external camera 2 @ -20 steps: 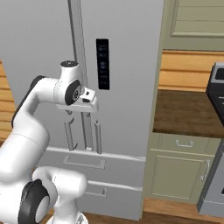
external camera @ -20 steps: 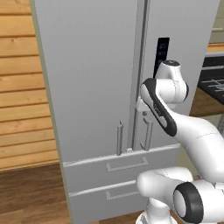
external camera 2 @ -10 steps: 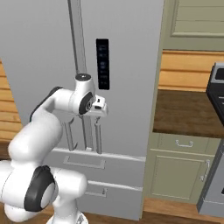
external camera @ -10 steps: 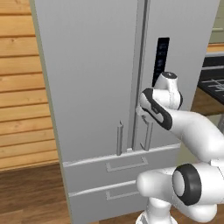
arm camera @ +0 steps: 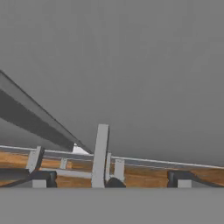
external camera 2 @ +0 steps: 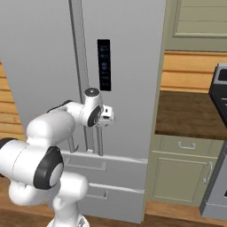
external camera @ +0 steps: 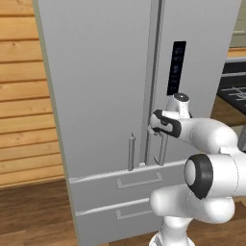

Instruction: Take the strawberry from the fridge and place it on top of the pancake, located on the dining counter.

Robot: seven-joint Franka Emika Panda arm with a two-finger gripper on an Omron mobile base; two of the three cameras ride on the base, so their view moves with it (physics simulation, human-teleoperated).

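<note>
End effector [arm camera: 109, 181] spread wide, holding nothing, right up against the fridge [external camera: 105, 96], w/ a door handle [arm camera: 99, 155] between its fingertips [arm camera: 43, 177]. Fridge doors shut; black panel [external camera 2: 104, 64] above the hand. Wood counter [external camera 2: 190, 113] to the fridge's right.

The fridge [external camera: 110, 96] stands shut — both doors closed, so its inside is barred. The gripper [external camera 2: 107, 116], jaws wide, sits just in front of the right door handle [arm camera: 99, 155], which rises between the fingertips [arm camera: 43, 177] — nothing else crowds it.
</note>
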